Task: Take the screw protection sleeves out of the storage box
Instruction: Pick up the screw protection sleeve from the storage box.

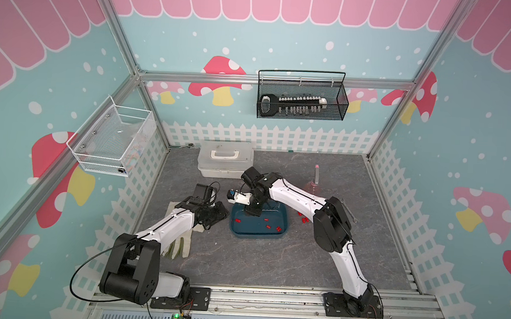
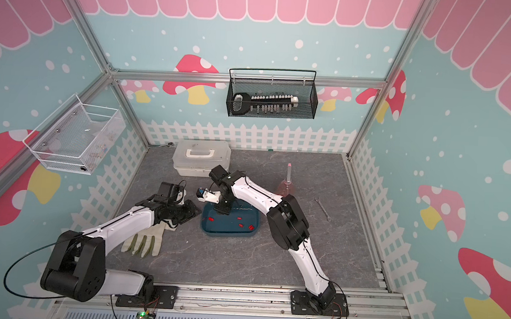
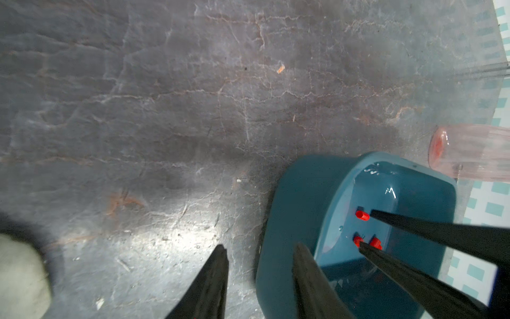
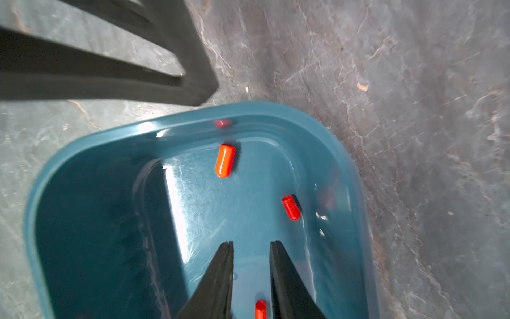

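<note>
Shallow teal storage box (image 1: 256, 234) sits mid-table on a grey stone-look surface. Red screw protection sleeves (image 1: 268, 226), tiny cylinders, lie on their sides on the box floor. Four show in both top views, scattered, long axes mostly approx along the box's length.

R gripper (image 4: 252, 244) reaches down into the box, tips near the floor, jaws part-spread w/ a clear gap, pinching nothing. In the R wrist view:
- The nearest sleeve (image 4: 260, 309) lies btwn the two fingers, well back from the tips. Its long axis is parallel to the fingers, rounded end toward the tips. The rest is cut off by the frame edge, and contact w/ the fingers can't be told.
- The second sleeve (image 4: 225, 161) lies ahead of the tips, off to one side. Its axis is approx in line w/ the fingers, rounded end facing the gripper.
- The third sleeve (image 4: 290, 207) lies ahead on the other side, near the box wall, axis slightly slanted.

L gripper (image 3: 259, 247) hangs over bare table just beside the box's outer wall, jaws apart, empty.

A few loose sleeves (image 1: 304, 219) lie on the table just outside the box's short end, nr the R arm.
</note>
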